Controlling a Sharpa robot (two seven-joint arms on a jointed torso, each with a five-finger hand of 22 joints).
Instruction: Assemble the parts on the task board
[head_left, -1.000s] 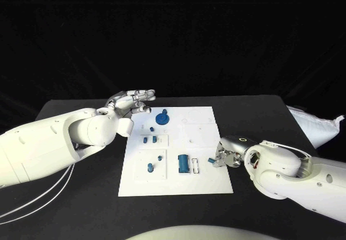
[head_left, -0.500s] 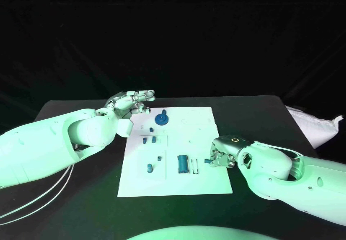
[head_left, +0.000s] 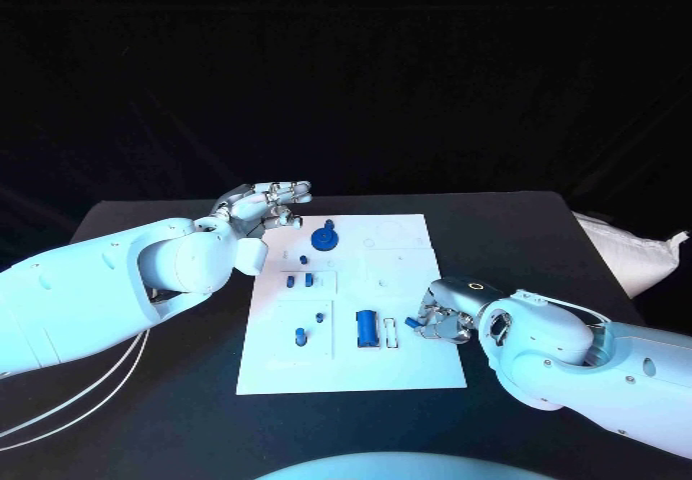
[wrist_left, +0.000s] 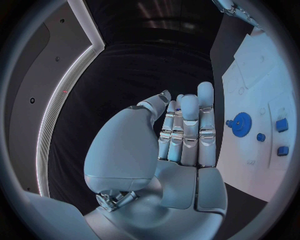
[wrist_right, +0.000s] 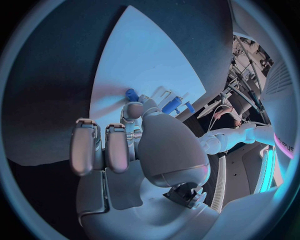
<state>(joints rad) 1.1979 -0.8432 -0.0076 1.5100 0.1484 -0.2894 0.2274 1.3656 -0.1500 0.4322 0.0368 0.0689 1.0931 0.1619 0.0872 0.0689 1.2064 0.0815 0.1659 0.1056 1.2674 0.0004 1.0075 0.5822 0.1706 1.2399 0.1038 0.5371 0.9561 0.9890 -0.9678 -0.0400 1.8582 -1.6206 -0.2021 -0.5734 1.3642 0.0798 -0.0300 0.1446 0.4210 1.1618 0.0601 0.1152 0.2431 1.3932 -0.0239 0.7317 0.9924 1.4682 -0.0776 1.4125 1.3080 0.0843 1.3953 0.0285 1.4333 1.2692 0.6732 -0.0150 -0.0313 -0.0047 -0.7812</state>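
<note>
Desk (head_left: 173, 400): black, carrying the white task board (head_left: 418, 365) at its middle.
Task board: white plate lying flat, with shallow rectangular outlines marked on it; no writing on it can be read.
Blue gear (head_left: 326, 238): a round toothed part with a short stub, at the far end of the board; also seen in the left wrist view (wrist_left: 242, 121).
Small blue pieces (head_left: 299, 281): a pair side by side in a framed patch below the gear, another small one (head_left: 307, 260) just above them.
Blue cylinder (head_left: 368, 327): lies lengthwise in a slot at the near half of the board, a pale strip beside it.
Blue pegs (head_left: 302, 333): two little parts in the near-left framed patch.
Left hand (head_left: 264, 203): raised above the far-left corner of the board, fingers straight and close together, holding nothing.
Right hand (head_left: 441, 318): at the board's right edge, fingers curled low; it pinches a small blue part (head_left: 414, 322) at its fingertips, right next to the cylinder's slot.
Labels: none legible anywhere.
</note>
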